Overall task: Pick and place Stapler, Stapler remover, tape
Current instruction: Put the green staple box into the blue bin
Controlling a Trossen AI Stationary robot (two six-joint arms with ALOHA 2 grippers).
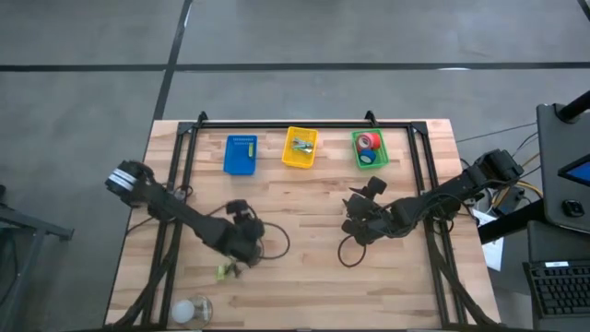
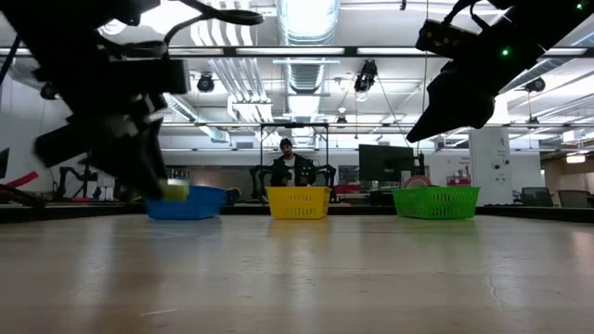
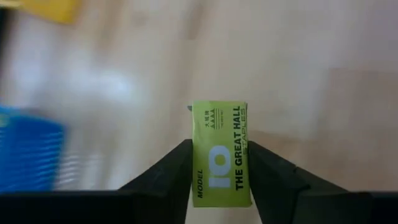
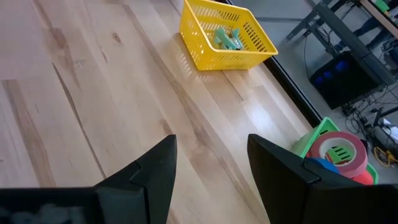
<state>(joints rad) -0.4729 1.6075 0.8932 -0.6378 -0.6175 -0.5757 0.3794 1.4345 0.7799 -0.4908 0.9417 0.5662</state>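
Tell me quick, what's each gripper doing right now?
Left gripper: closed on a small green staples box, above the table.
Right gripper: open, holding nothing, over the table.

Smooth light wood table (image 1: 304, 203), glossy printed cardboard staple box (image 3: 221, 154).

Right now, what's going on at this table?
The left gripper is shut on a small green staple box, held just above the wooden table at its front left. The right gripper hangs open and empty over the middle right. At the far edge stand a blue basket, a yellow basket and a green basket holding tape rolls.
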